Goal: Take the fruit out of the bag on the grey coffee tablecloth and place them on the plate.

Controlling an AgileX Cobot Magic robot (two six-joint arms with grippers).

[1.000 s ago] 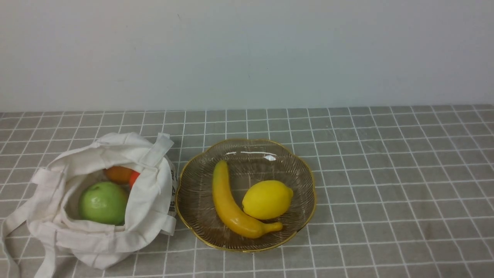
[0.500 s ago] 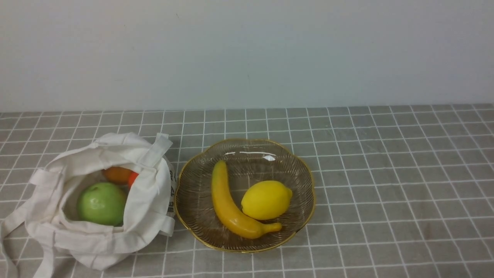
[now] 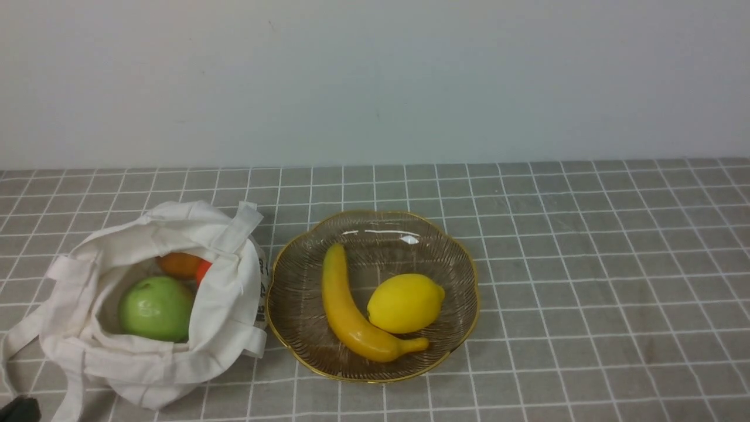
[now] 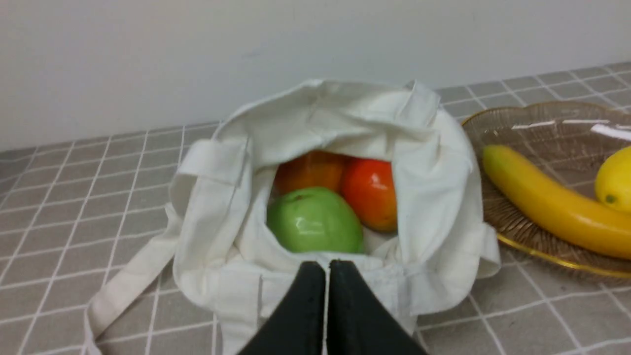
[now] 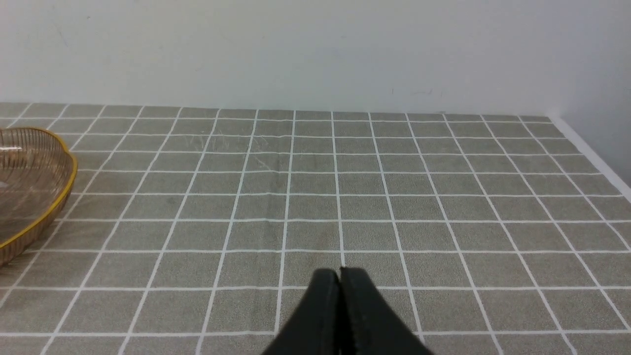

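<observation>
The off-white bag (image 3: 146,363) lies open at the left of the grey checked tablecloth (image 3: 586,264). Inside it are a green apple (image 3: 156,309) and an orange fruit (image 3: 180,265); the left wrist view shows the apple (image 4: 314,227), an orange fruit (image 4: 308,171) and a red-orange fruit (image 4: 370,193). The glass plate (image 3: 304,258) holds the banana (image 3: 350,315) and the lemon (image 3: 405,303). My left gripper (image 4: 327,266) is shut and empty, just short of the bag's near edge; a tip of it shows in the front view (image 3: 19,408). My right gripper (image 5: 340,272) is shut and empty over bare cloth.
A pale wall runs behind the table. The bag's strap handles (image 3: 17,346) trail toward the front left edge. The plate's rim (image 5: 59,207) shows in the right wrist view, and the cloth's far right edge (image 5: 591,153) meets the wall.
A dark tip of my left gripper has come into the bottom left corner of the front view. The bag, fruit and plate have stayed put.
</observation>
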